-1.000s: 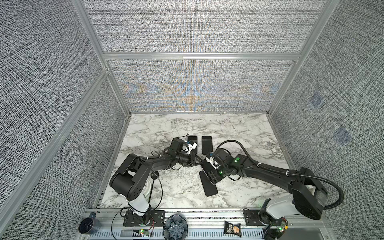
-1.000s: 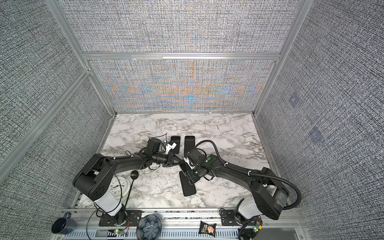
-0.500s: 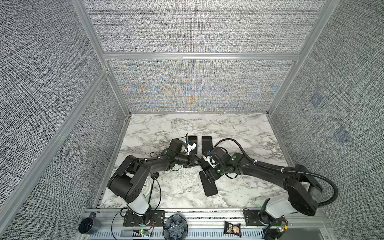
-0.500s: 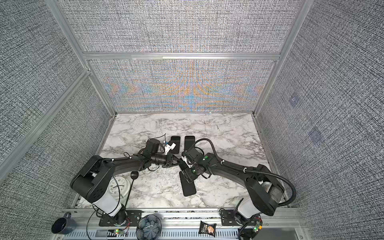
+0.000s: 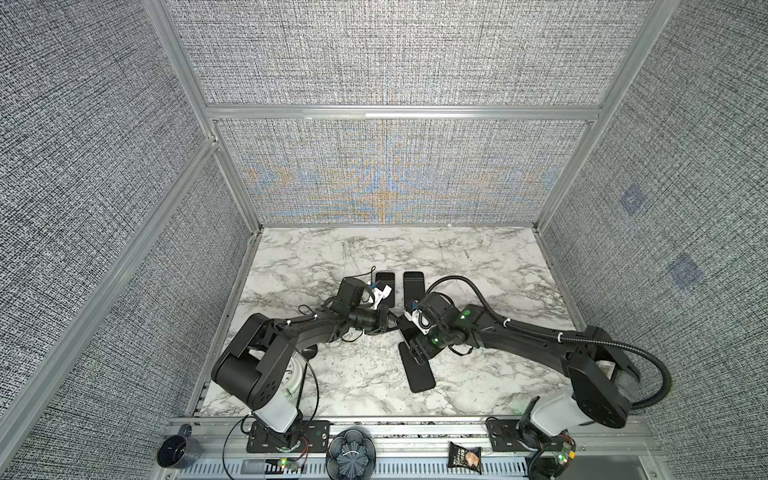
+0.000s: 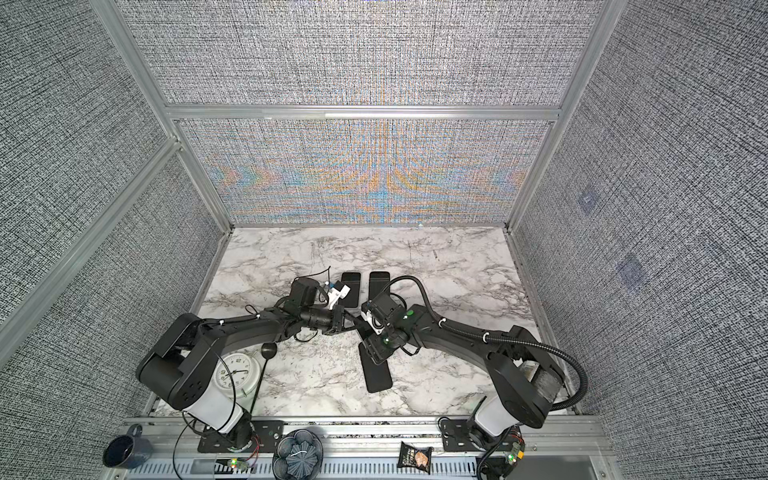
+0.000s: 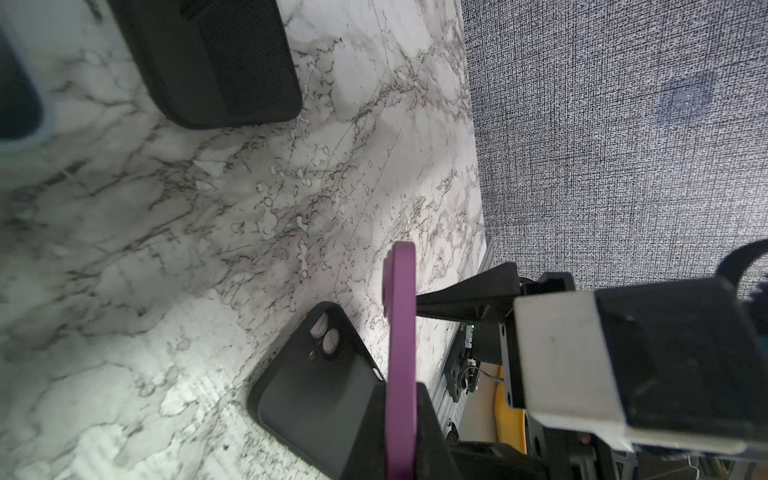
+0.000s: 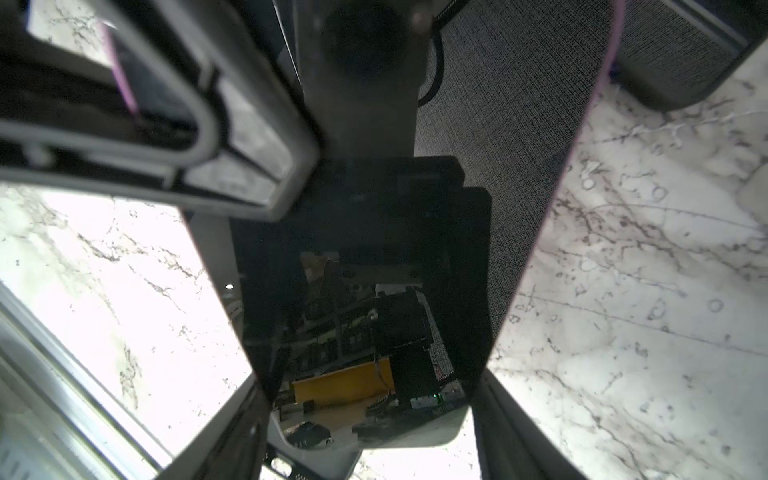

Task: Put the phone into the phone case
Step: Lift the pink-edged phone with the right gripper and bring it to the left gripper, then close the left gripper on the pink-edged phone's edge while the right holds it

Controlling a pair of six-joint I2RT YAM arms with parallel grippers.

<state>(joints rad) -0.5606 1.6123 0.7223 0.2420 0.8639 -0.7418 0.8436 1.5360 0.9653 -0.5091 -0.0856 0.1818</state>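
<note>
The purple phone (image 7: 401,316) stands on edge just above the marble table, between both grippers. My left gripper (image 7: 401,399) is shut on its thin edge. My right gripper (image 8: 370,395) is clamped across the phone's width, and the glossy screen (image 8: 365,249) fills the space between its fingers. In both top views the two grippers (image 5: 390,322) (image 5: 409,332) meet at mid-table. The black phone case (image 5: 417,365) (image 7: 316,390) lies flat and empty just in front of them, inner side up, camera cutout showing.
Two dark, phone-sized things lie behind the grippers. A white clock (image 6: 235,374) stands by the left arm's base. A mug (image 6: 124,453) and a snack packet (image 6: 415,455) sit on the front rail.
My left gripper has closed onto the phone's edge. The right arm has shifted a little to the left with the phone.
</note>
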